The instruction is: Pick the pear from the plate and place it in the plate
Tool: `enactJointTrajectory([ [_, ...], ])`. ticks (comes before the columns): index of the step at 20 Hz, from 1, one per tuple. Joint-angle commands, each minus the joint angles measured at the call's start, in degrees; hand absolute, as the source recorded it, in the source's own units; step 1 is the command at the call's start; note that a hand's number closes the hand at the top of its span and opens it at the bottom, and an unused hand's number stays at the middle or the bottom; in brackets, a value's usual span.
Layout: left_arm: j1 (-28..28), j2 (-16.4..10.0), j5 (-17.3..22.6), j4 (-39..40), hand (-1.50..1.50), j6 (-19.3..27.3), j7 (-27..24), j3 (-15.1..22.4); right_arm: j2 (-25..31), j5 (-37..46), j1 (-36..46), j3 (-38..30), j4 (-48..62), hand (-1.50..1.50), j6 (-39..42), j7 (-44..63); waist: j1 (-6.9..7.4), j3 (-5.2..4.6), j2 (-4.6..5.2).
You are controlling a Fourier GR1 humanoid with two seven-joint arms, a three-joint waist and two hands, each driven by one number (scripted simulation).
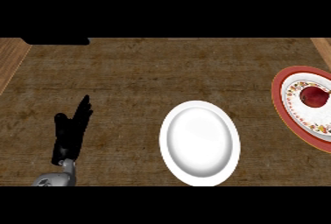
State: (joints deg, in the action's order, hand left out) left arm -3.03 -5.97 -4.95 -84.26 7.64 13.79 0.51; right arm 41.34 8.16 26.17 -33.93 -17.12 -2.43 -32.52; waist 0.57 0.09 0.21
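A dark red pear [313, 96] lies on a patterned plate with a red rim [284, 94] at the right edge of the head view. A plain white plate [199, 142] with nothing on it sits on the counter at lower centre. My left hand [70, 131] shows at the lower left, open with fingers straight and pointing up, far from both plates. My right hand does not show in this view.
The brown counter top [129, 78] fills the view, with lighter wooden strips along its far left and top right edges. A dark shape [55, 40] sits at the top left edge.
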Motion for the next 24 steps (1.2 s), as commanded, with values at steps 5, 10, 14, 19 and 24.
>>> enactJointTrajectory([
  [5, 0.7, 2.0, -1.0, 2.3, 0.00, 0.5, -3.8, 0.7, 3.0, -2.0, -2.7, -1.5, 5.3, -1.50, -0.7, -4.9, 0.31, 0.09, 0.21],
  [10, -0.9, 0.3, -0.1, 1.9, 0.00, -0.7, -0.8, -1.3, 4.4, -4.1, -2.8, -1.0, 2.9, -1.50, -1.1, -2.4, -0.07, 0.00, -0.03],
  [14, -4.0, 1.0, -0.7, 5.9, 0.00, -0.1, -2.6, -1.6, 5.9, -5.3, -5.3, -3.1, 6.4, -1.50, -0.8, -5.6, -0.08, 0.07, 0.17],
  [19, 0.2, 2.2, -2.4, 0.7, 0.00, 1.4, -0.8, 0.6, 7.0, -5.8, -4.9, -3.1, 7.1, -1.50, -2.2, -4.2, 0.29, 0.10, 0.11],
  [24, 5.4, 1.3, -1.5, -6.2, 0.00, -0.9, 1.8, 1.8, 6.9, -6.1, -7.4, -2.7, 7.4, -1.50, -2.8, -6.2, 0.47, 0.12, 0.02],
])
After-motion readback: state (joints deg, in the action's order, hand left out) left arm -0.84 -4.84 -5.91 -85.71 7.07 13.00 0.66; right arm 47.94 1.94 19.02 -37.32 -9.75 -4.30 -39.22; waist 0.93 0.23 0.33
